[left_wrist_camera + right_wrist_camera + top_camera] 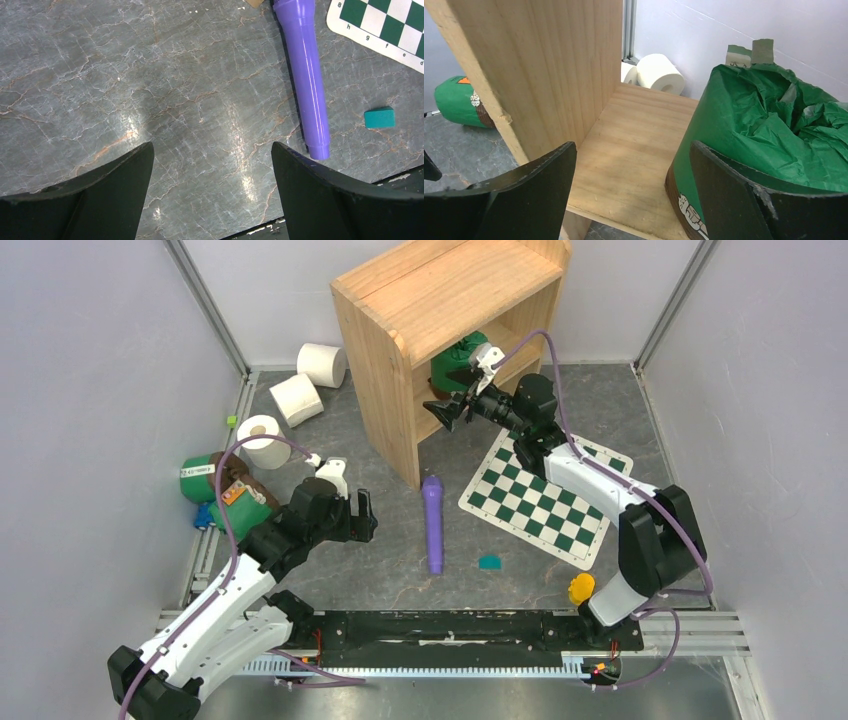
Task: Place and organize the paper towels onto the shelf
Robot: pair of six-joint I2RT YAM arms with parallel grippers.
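At the lower tier of the shelf (385,390), the right tool (631,150) stands open beside a green canister (764,130). The left tool (212,147) hangs open over the bench (150,75). Three paper towels (296,400) lie on the bench, left of the shelf. Probable step: loading the tier. The next move calls for drawing the open right tool away from the canister.

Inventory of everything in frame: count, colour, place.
shelf: 1, light wood, far centre
paper towels: 3, white, on table left of shelf
green canisters: 3, green; two lying at left, one inside shelf
blue object: 1, blue, by left canisters
purple cylinder: 1, purple, lying mid-table
checkered board: 1, green-and-white, right of cylinder
teal block: 1, teal, near cylinder's near end
yellow object: 1, yellow, near-right of table
table: 1, grey marbled
left fingers: 2, black, open over bare table
right fingers: 2, black, open at shelf beside canister
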